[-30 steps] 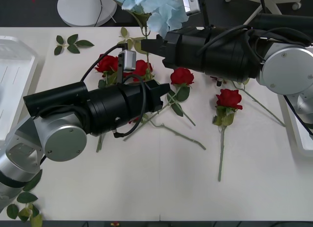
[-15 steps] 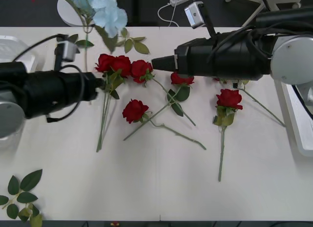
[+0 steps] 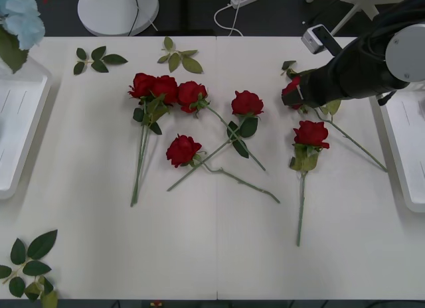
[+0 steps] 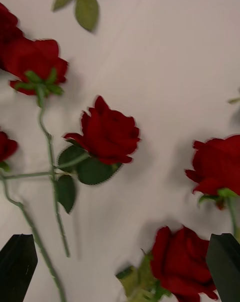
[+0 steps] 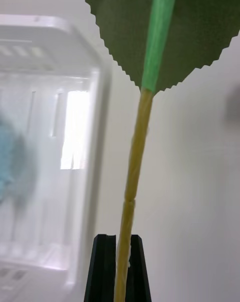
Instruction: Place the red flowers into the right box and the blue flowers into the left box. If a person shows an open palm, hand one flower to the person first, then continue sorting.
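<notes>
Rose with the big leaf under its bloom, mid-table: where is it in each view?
Front view: rose just right of picture centre.
Right wrist view: picture centre, ahead of the open right gripper.
Left wrist view: instead the left gripper shut on a blue flower stem.
Shared landmark: leaf sprig.

Blue flowers (image 3: pixel 18 22) cropped at the corner

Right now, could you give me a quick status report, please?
Left gripper shut on blue flower stem, beside left box. Right gripper open above red flowers. Nothing blocking.
</notes>
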